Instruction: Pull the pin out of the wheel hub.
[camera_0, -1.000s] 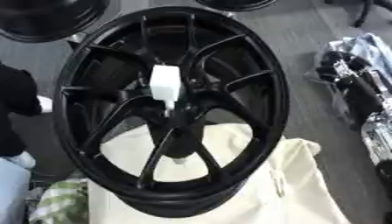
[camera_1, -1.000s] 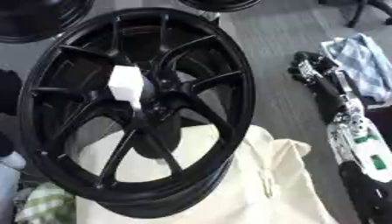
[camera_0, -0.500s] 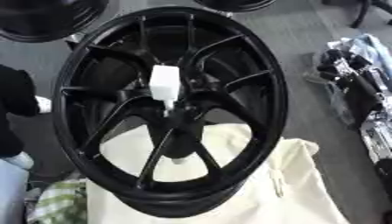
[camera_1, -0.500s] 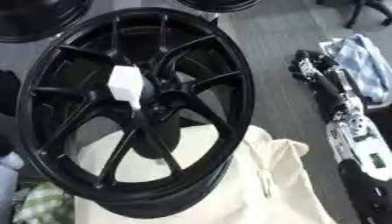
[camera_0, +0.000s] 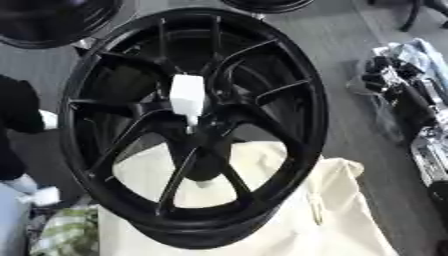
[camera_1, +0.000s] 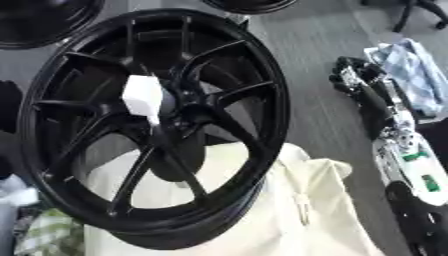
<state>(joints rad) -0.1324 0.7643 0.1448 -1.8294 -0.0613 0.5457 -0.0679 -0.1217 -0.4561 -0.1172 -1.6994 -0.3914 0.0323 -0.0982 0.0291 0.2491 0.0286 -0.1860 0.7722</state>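
A large black wheel hub with thin spokes lies tilted on a cream cloth. A white pin with a blocky white head stands out of the hub's centre, its thin shaft going down into the middle bore. Neither hand touches the pin or the hub. My right arm, black and silver with green labels, lies along the right edge. Its hand points away from me on the grey floor, well right of the rim. My left hand does not show.
More black wheels lie at the top left and top centre. A blue checked cloth lies beside my right hand. A dark shape and a green patterned cloth sit at the left edge.
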